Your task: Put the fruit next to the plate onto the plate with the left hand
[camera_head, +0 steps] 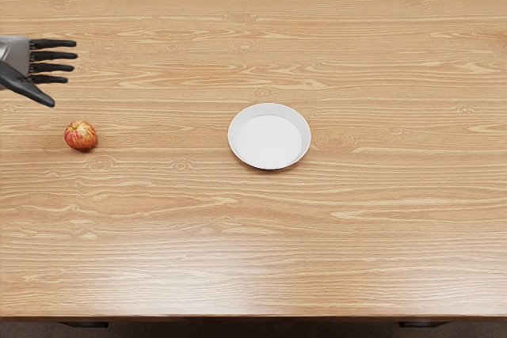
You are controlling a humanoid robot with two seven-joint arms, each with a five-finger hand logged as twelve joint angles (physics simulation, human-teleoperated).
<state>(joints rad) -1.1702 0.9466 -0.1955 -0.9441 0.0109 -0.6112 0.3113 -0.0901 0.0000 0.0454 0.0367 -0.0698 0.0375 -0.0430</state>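
The left hand [36, 65] enters at the left edge with its fingers [55, 55] spread straight and thumb apart, holding nothing. The red apple [81, 136] lies on the wooden table [253, 243] below it, well left of the white plate [269, 136].

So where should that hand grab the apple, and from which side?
Probably around its widest middle, coming down from above with thumb and fingers on opposite sides. The apple is round and sits alone on the table, nothing crowding it, and the open left hand is near, just farther back.
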